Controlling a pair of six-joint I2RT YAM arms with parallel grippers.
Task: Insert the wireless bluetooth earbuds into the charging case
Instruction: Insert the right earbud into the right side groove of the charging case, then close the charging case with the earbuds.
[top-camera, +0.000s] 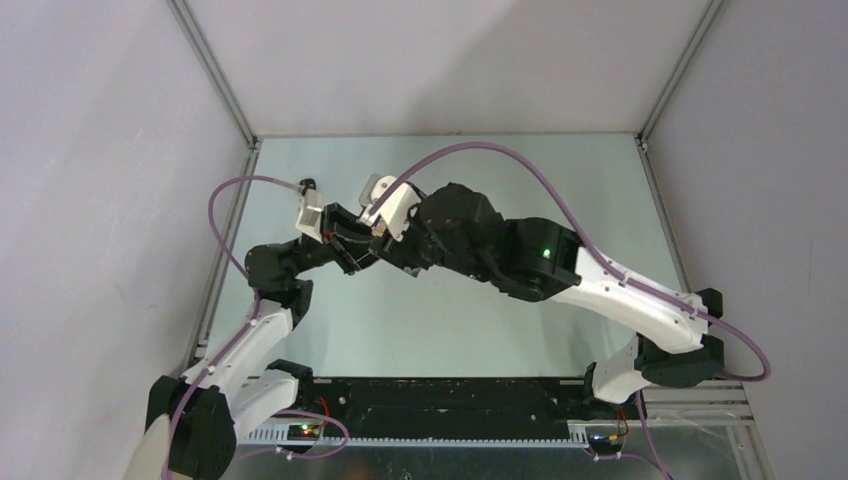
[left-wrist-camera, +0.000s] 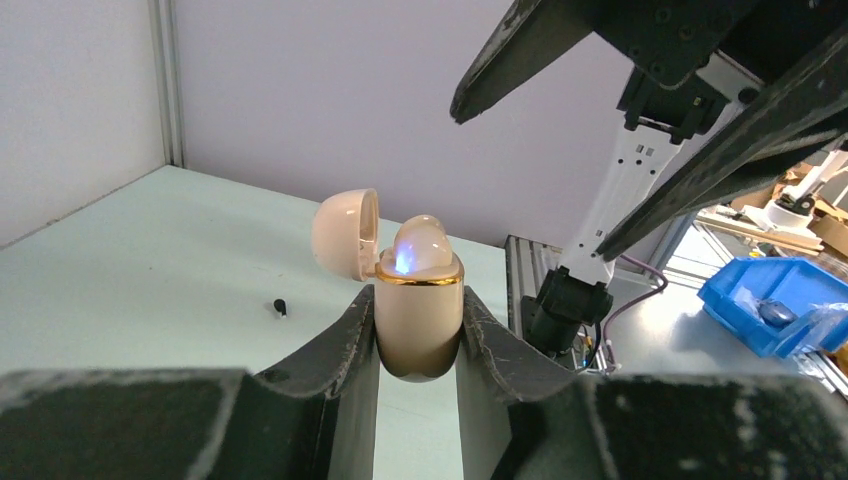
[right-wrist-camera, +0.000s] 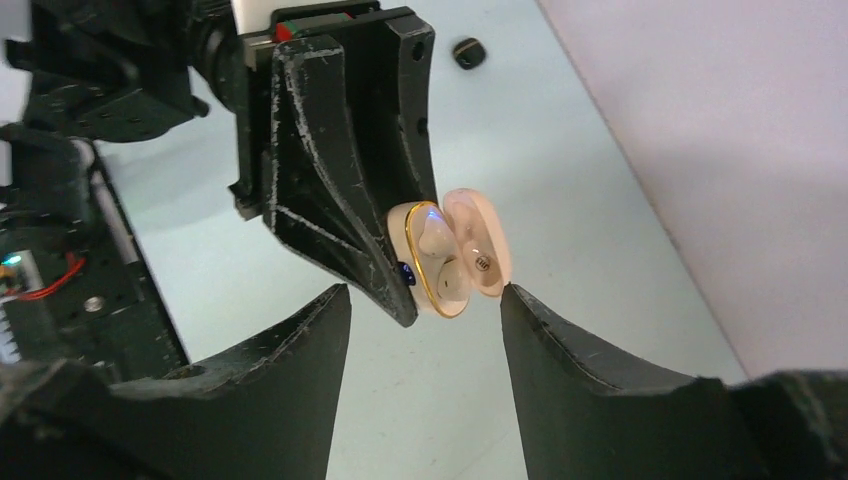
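**Item:** charging case (left-wrist-camera: 418, 320), cream with a gold rim, lid (left-wrist-camera: 345, 235) swung open.

**Position:** lifted off the table (left-wrist-camera: 150, 260), its lower body clamped between the fingers of the left gripper (left-wrist-camera: 415, 300).

**Contents:** two pale earbuds (right-wrist-camera: 437, 238) that looked seated in the case, with a blue light (left-wrist-camera: 403, 262) glowing among them.

**Right gripper** (right-wrist-camera: 422, 295): close by the case's open top, fingers apart, nothing held.

**Progress, as I judged it:** this pair was in and the lid was not yet shut. One small black piece (left-wrist-camera: 280, 307) lay on the table beyond the case. I could not tell whether it was an earbud.

**Surface:** pale green and matte.

**Room:** plain grey walls (left-wrist-camera: 350, 90) behind the case, and a blue bin (left-wrist-camera: 770, 300) off the table to one side of it.
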